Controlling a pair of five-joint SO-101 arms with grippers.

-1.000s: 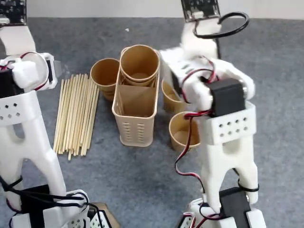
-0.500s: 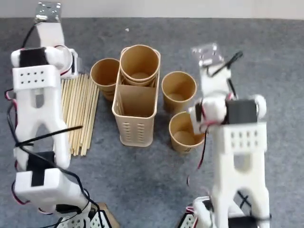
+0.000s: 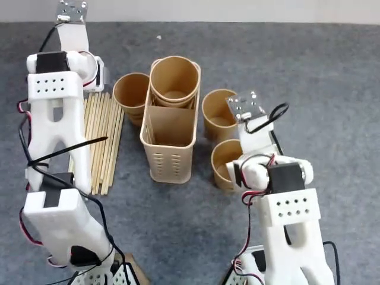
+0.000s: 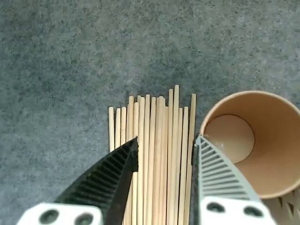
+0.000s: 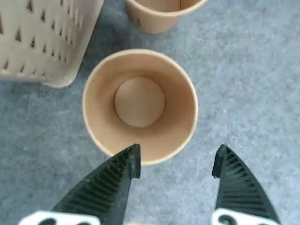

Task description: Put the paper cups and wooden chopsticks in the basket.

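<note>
Left tool [image 4: 166, 139] hangs spread over chopsticks [image 4: 154, 122], right tool [image 5: 178, 149] (also spread) over cup [image 5: 139, 101].

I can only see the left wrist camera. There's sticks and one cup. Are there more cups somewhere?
Observer: Yes! In the high view two more paper cups stand on the basket's other side: a far cup and a near cup.
Operator: Is any cup in the basket already?
Observer: Two, stacked one inside the other, stand upright in its far compartment.
Operator: What's the other arm doing?
Observer: The right gripper hangs open just short of the near cup, one fingertip over its rim.
</note>
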